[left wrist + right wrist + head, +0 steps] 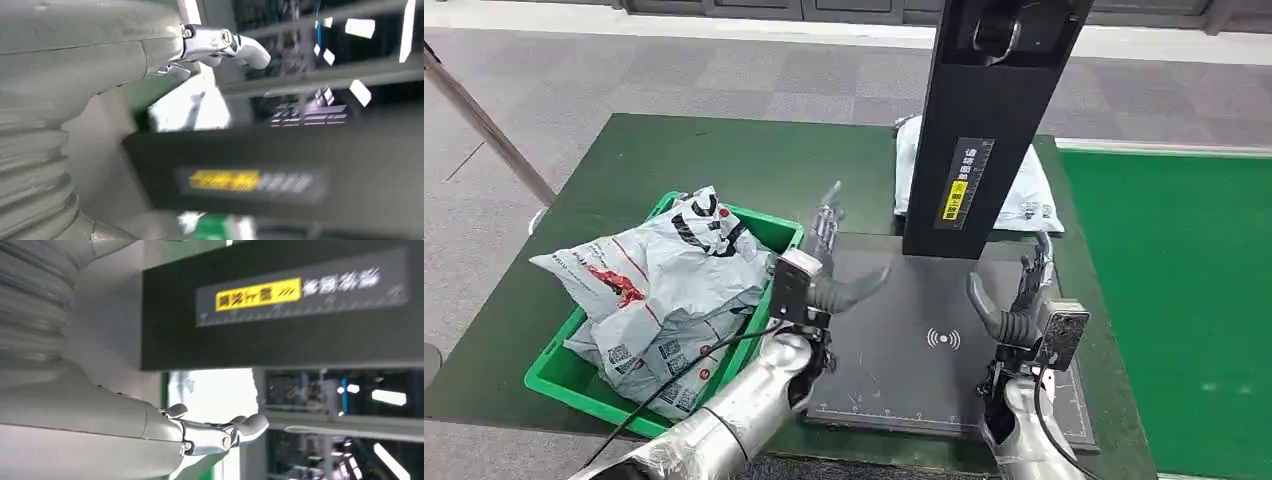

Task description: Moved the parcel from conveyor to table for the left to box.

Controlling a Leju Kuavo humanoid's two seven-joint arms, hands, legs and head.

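Observation:
A white parcel lies flat on the green table behind the black scanner post, partly hidden by it. My left hand hovers over the left edge of the black scanner plate, fingers apart and holding nothing. My right hand is raised over the plate's right side, also spread and empty. In the left wrist view the fingers stick out above the post with the yellow label; the white parcel shows blurred beyond. In the right wrist view the fingers lie below the post.
A green bin at the left holds several grey and white parcel bags. A green conveyor belt runs along the right. A metal pole slants at the far left. The table's front edge is close to my arms.

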